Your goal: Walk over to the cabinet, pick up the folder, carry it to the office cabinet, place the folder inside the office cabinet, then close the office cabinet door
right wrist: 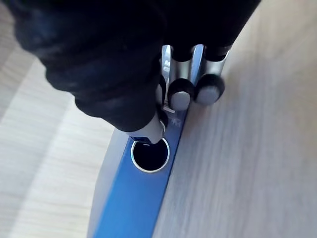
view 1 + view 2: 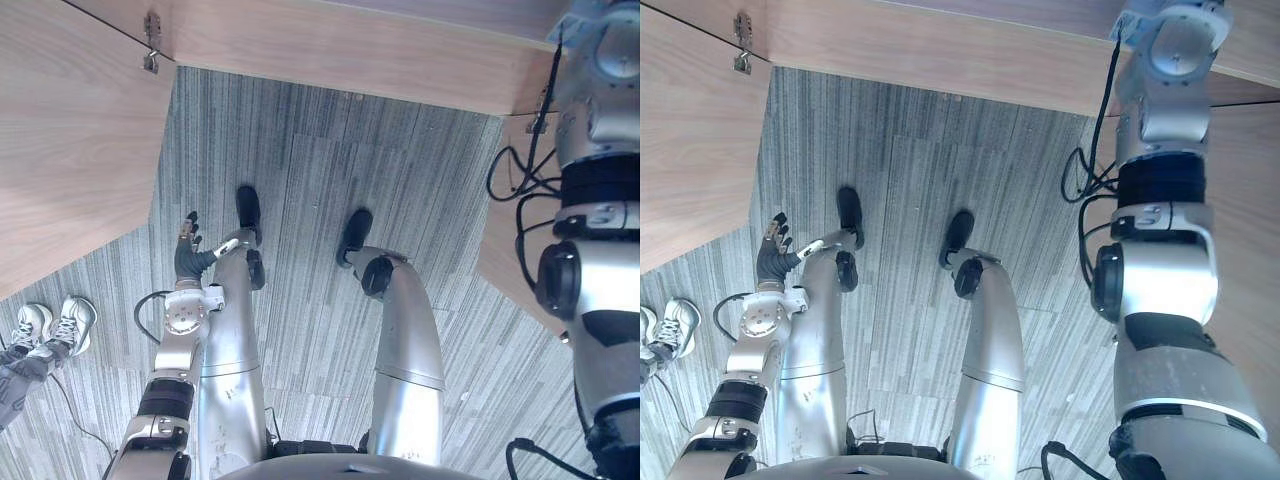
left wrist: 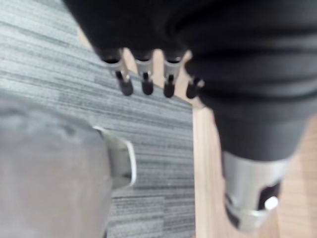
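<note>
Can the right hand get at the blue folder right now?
Looks like yes: the right hand pinches the blue folder at its spine, by the ring hole, with nothing in between.

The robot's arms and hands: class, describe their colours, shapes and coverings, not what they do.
The left arm and right arm are silver-grey, built of rounded segments with black bands at joints. The left hand and right hand each wear a dark ribbed cover; their silver fingers end in dark rounded tips.
</note>
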